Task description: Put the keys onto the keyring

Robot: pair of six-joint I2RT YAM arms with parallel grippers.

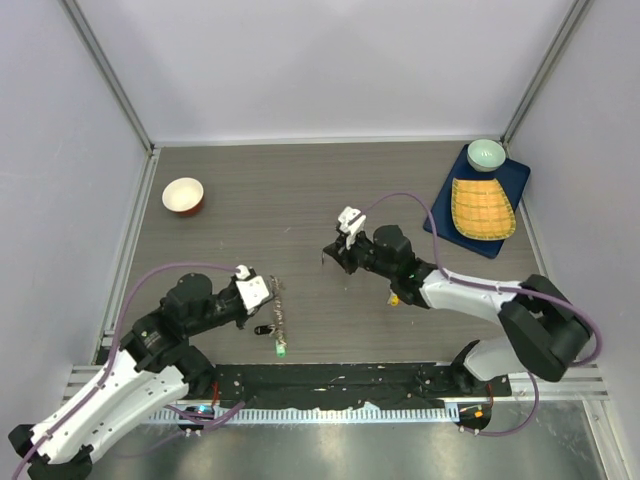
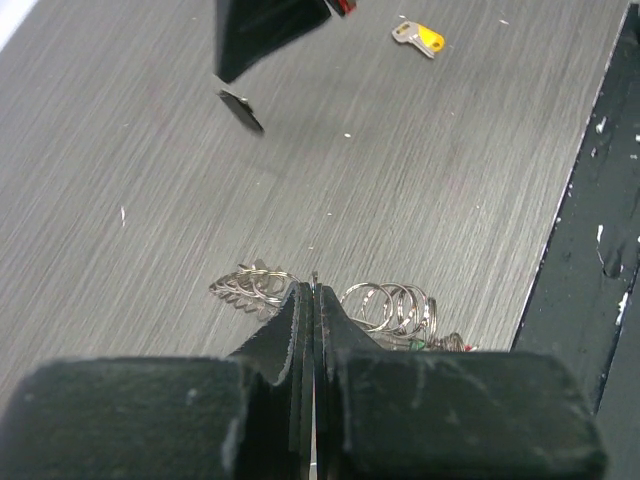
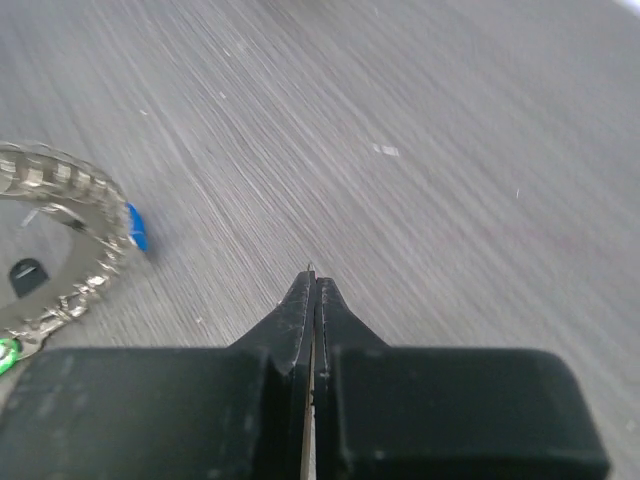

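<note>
The keyring (image 1: 279, 315), fringed with silver keys, is held up above the wooden table, and my left gripper (image 1: 270, 296) is shut on its thin wire. In the left wrist view the jaws (image 2: 314, 285) are closed on the ring, with keys (image 2: 248, 287) to the left and small split rings (image 2: 392, 305) to the right. My right gripper (image 1: 328, 256) hovers mid-table, shut (image 3: 313, 272) with a thin silver edge of a key between its jaws. A black tag (image 2: 240, 110) hangs under it. A yellow-tagged key (image 1: 394, 297) (image 2: 420, 37) lies loose beside the right arm. The keyring (image 3: 70, 175) shows blue and green tags.
An orange-and-white bowl (image 1: 183, 195) stands at the far left. A blue tray (image 1: 512, 178) at the far right carries a yellow woven mat (image 1: 481, 208) and a pale green bowl (image 1: 486, 153). A black strip (image 1: 330, 385) runs along the near table edge.
</note>
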